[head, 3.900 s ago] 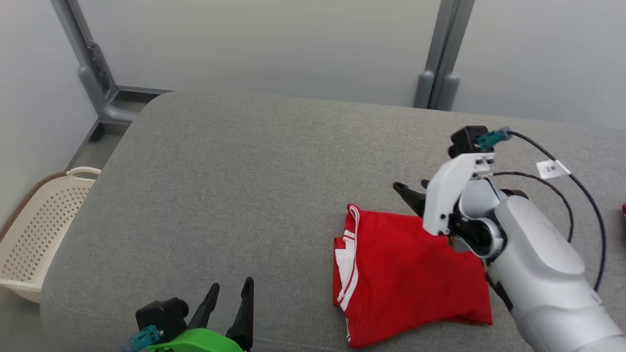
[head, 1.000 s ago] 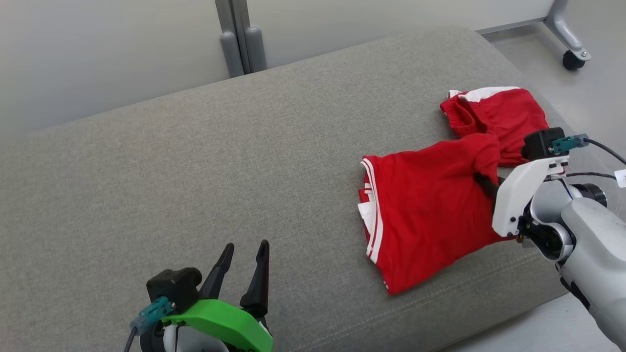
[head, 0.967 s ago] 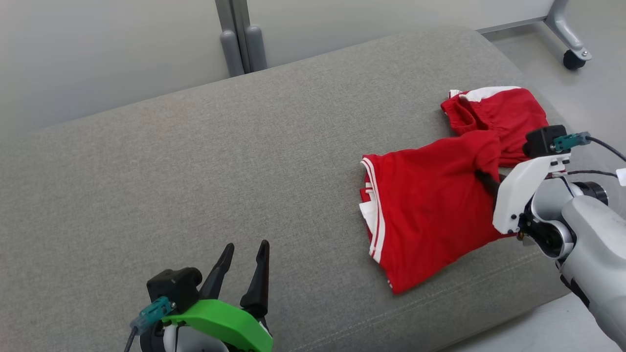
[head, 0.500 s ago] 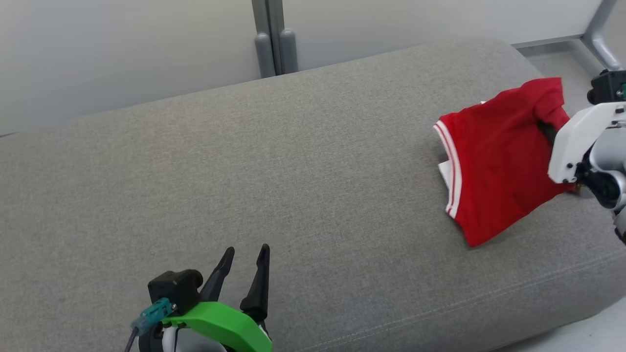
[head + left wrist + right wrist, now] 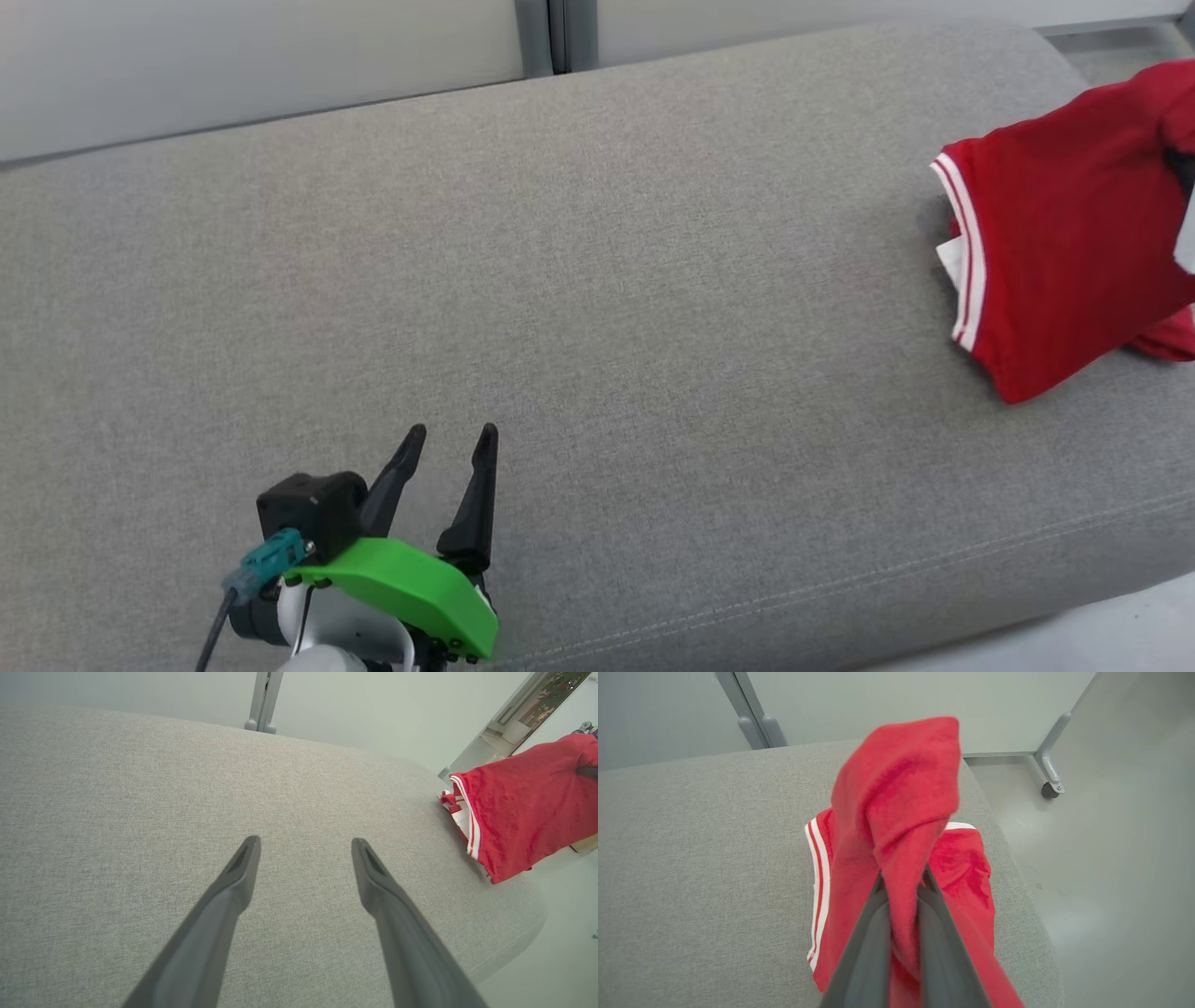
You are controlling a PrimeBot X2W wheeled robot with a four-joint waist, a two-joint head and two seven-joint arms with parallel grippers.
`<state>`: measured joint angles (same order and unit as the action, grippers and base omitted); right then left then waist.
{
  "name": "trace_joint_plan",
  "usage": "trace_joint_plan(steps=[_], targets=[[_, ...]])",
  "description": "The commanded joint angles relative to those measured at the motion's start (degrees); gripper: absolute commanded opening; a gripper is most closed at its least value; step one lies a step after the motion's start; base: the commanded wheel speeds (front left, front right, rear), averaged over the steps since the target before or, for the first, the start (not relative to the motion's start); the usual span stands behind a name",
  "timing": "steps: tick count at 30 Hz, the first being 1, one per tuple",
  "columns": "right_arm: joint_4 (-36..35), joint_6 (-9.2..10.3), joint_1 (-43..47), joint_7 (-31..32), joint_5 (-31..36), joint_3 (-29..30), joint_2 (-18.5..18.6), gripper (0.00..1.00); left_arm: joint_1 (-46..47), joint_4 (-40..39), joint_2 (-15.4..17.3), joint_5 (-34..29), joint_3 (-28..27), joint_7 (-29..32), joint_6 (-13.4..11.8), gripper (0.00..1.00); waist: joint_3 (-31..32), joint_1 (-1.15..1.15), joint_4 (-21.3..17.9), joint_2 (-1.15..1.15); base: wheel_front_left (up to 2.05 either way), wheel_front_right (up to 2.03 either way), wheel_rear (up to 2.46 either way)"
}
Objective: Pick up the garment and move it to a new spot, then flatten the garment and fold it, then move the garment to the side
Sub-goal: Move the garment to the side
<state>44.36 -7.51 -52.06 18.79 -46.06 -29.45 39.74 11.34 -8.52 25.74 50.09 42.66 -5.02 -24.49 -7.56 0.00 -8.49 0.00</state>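
Observation:
The garment (image 5: 1064, 243) is red with white stripes along one edge. It hangs lifted at the far right end of the grey cushion (image 5: 597, 308), its lower part trailing on the fabric. My right gripper (image 5: 903, 882) is shut on a bunched fold of the garment (image 5: 896, 807), which drapes over both fingers. The garment (image 5: 518, 807) also appears at the right in the left wrist view. My left gripper (image 5: 448, 443) is low at the near left, open, with bare cushion between its fingers (image 5: 243, 868).
The cushion's right end (image 5: 1017, 896) rounds off to a pale floor (image 5: 1111, 858). A grey frame leg with a caster (image 5: 1048, 788) stands on that floor. Grey posts (image 5: 551, 33) rise behind the cushion's far edge.
My right gripper has raised the garment off the cushion and carried it further right. The head camera has turned, shifting the whole picture. The left gripper stays open.

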Motion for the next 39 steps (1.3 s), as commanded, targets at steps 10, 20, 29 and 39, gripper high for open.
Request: trace_joint_plan(steps=[10, 20, 29, 39], targets=[[6.7, 0.05, -3.7, -5.7, 4.9, 1.8, 3.8, 0.0, 4.6, -6.0, 3.5, -2.9, -1.0, 2.8, -2.7, 1.0, -9.3, 0.0, 3.0, 0.0, 0.0, 0.0, 0.0], [15.9, 0.05, -6.6, -11.2, 8.6, 4.6, 3.1, 0.0, 6.8, -11.0, 6.4, -5.2, -0.8, 6.1, -5.0, 1.0, -14.9, 0.0, 3.8, 0.0, 0.0, 0.0, 0.0], [22.8, 0.06, -8.6, -15.2, 10.6, 6.5, 2.2, 0.0, 7.7, -13.3, 8.1, -6.5, -0.2, 8.4, -6.4, 1.0, -16.6, 0.0, 3.0, 0.0, 0.0, 0.0, 0.0], [28.1, 0.07, -11.3, -23.5, 14.5, 8.0, 1.6, 1.0, 8.1, -14.5, 9.3, -7.0, 0.1, 9.7, -7.3, 1.0, -16.8, 0.0, 2.0, 0.0, 0.0, 0.0, 0.0]])
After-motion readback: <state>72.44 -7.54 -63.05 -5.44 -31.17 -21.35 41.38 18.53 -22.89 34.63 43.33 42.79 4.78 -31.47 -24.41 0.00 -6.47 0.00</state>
